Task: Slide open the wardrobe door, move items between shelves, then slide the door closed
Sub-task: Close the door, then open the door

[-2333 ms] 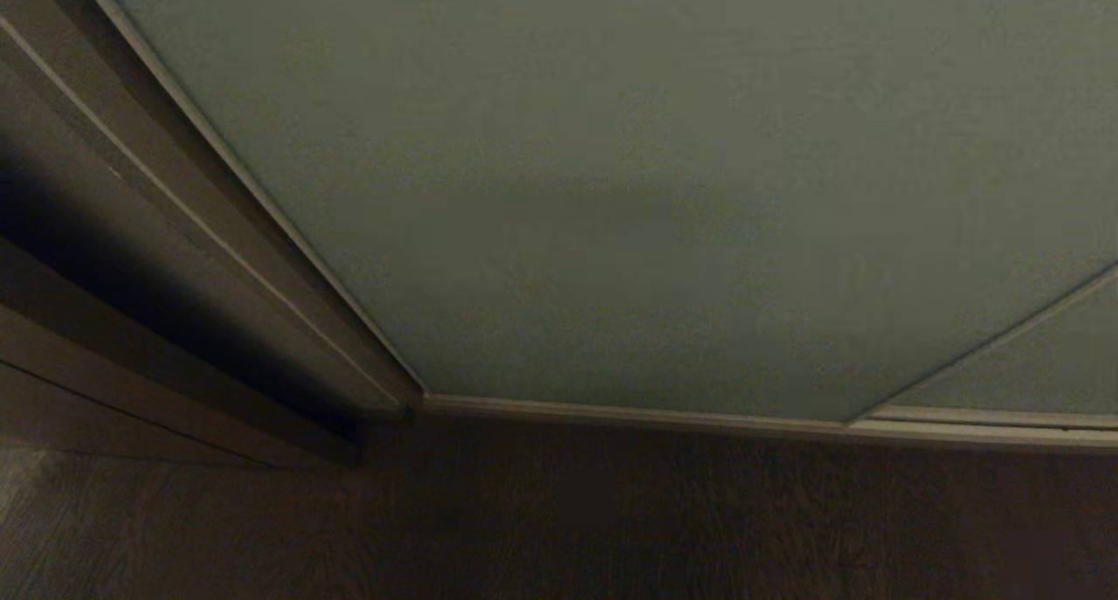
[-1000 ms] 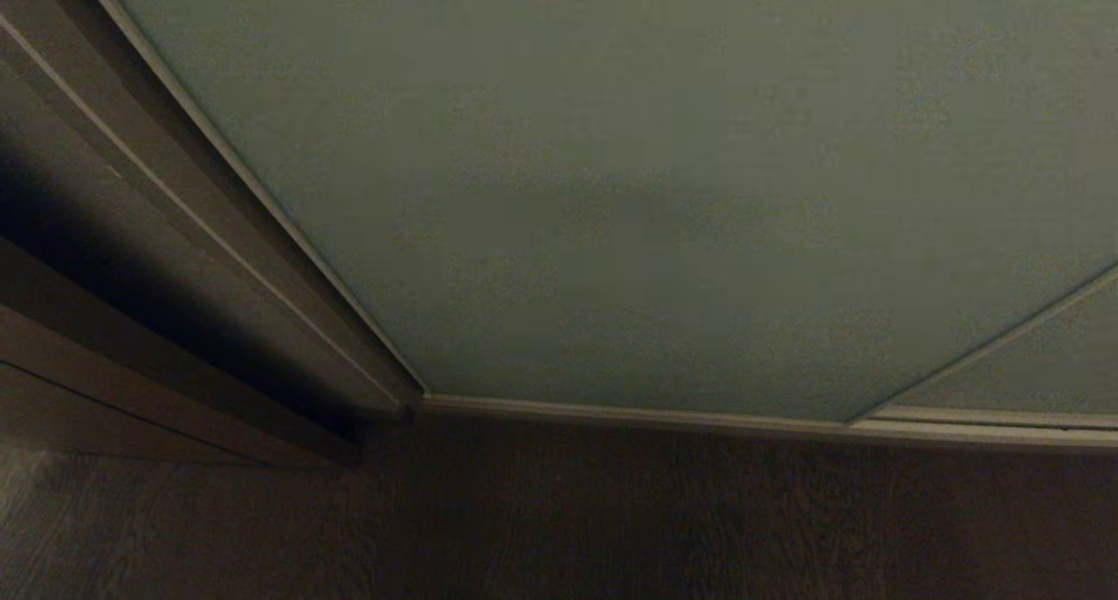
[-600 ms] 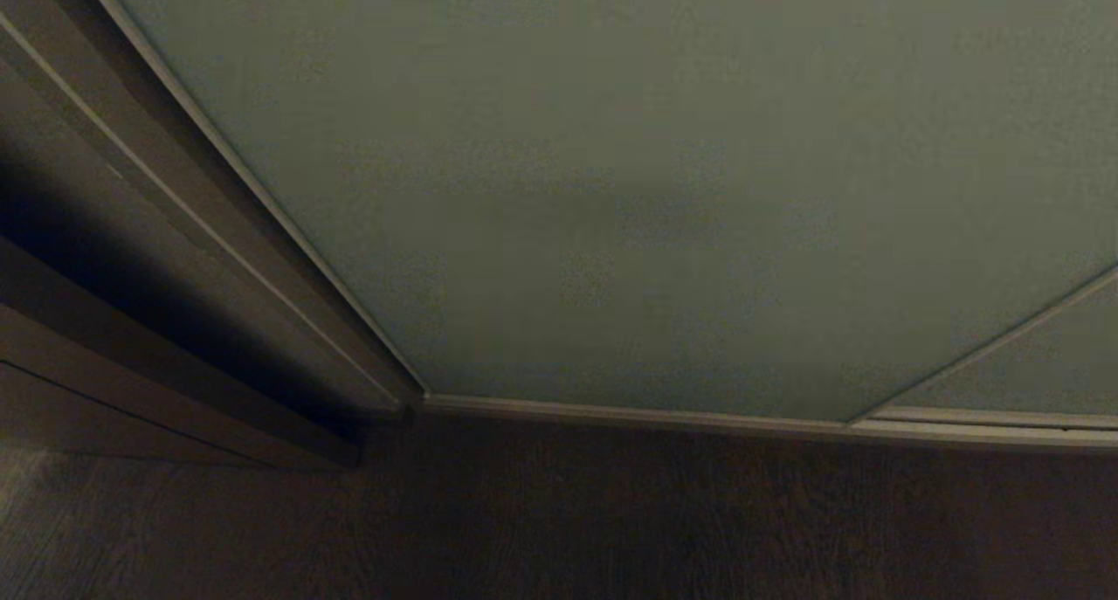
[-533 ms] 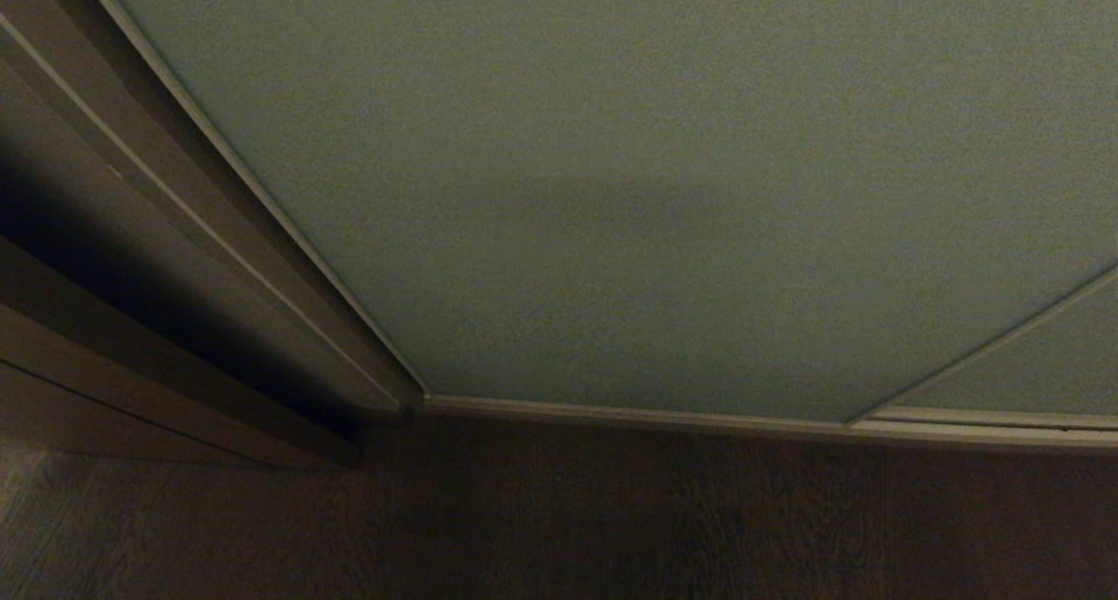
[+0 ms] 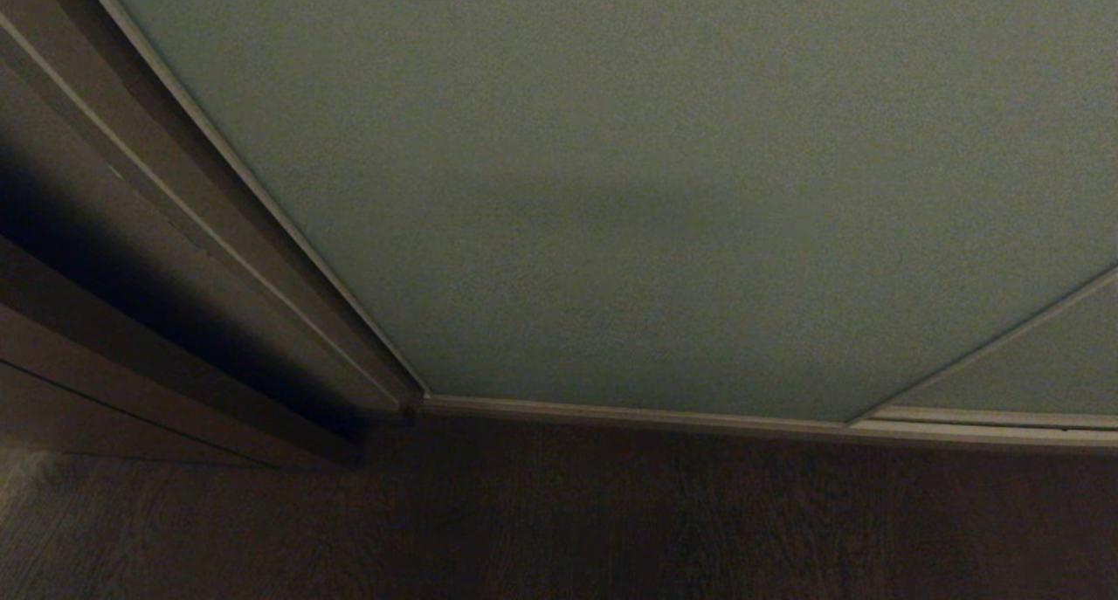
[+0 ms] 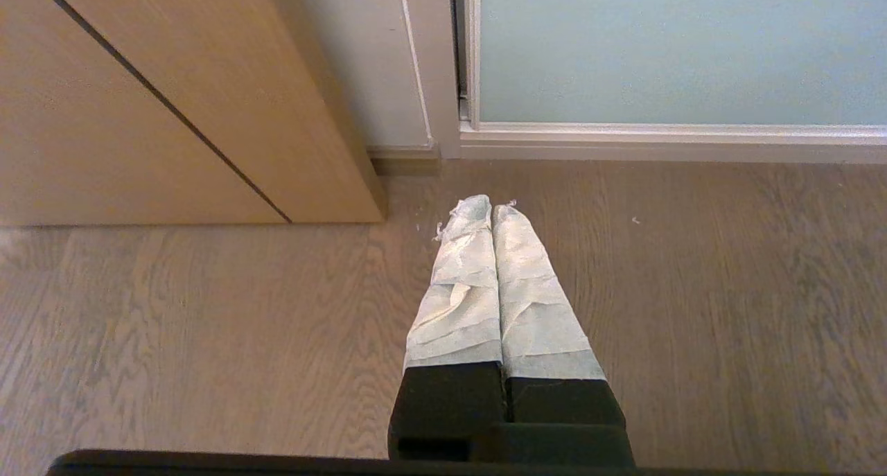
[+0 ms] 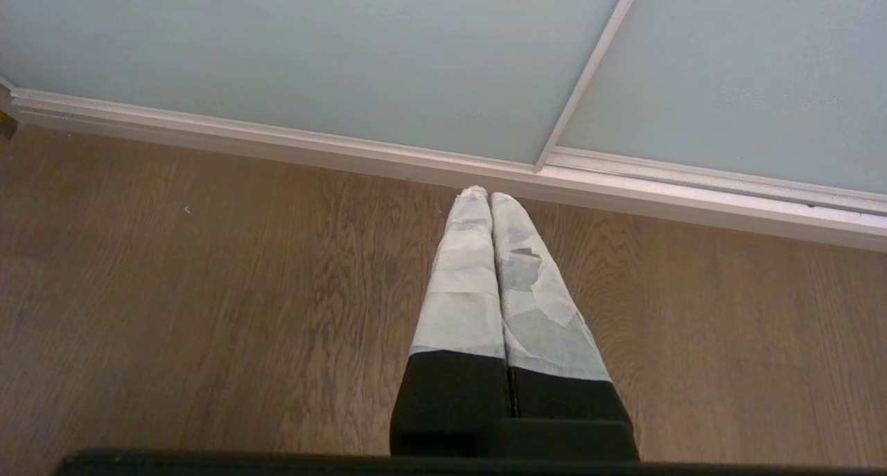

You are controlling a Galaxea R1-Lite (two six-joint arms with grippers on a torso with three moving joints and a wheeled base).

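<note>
Nothing changing against the earlier head views: sliding wardrobe door (image 5: 655,189) filling the view, fully closed down to the floor (image 5: 611,521). Left gripper (image 6: 483,209) and right gripper (image 7: 481,195) hanging pinched together, empty. Opening not yet starting.

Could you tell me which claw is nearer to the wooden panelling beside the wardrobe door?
Left. The left claw hangs shut over the floor close to the wooden panelling. The right claw hangs before the door, panelling out of its view.
</note>
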